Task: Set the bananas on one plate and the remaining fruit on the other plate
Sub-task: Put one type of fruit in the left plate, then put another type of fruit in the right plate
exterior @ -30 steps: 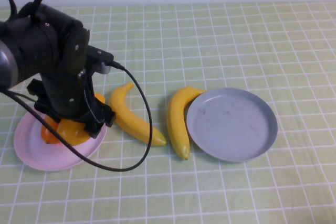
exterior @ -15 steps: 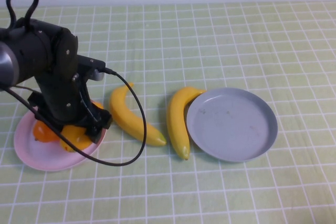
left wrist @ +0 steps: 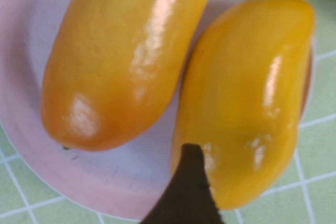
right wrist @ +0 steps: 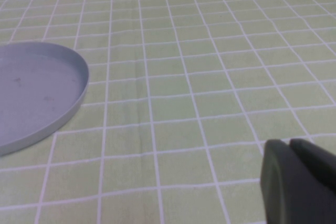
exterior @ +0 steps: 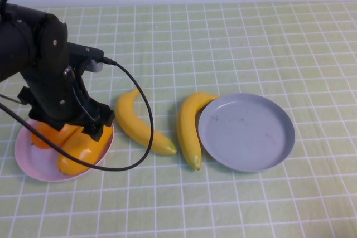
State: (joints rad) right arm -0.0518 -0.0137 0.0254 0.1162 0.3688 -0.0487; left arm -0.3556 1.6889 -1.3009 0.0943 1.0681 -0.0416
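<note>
Two orange-yellow mangoes (exterior: 81,151) (exterior: 47,135) lie side by side on the pale pink plate (exterior: 30,165) at the left. In the left wrist view both mangoes (left wrist: 126,61) (left wrist: 247,98) fill the pink plate (left wrist: 115,182). My left gripper (exterior: 88,127) hangs just above them, open and empty, with one dark finger (left wrist: 186,192) showing beside the nearer mango. Two yellow bananas (exterior: 139,124) (exterior: 189,126) lie on the cloth between the plates. The grey-blue plate (exterior: 245,132) (right wrist: 31,93) holds nothing. My right gripper (right wrist: 289,148) is shut, low over the cloth, away from that plate.
A green checked cloth (exterior: 251,43) covers the table. The left arm's black cable (exterior: 146,121) loops over the cloth near the left banana. The right banana touches the grey-blue plate's left rim. The right arm does not show in the high view.
My left arm has barely moved. The second mango it held over the pink plate now lies free beside the first one.
</note>
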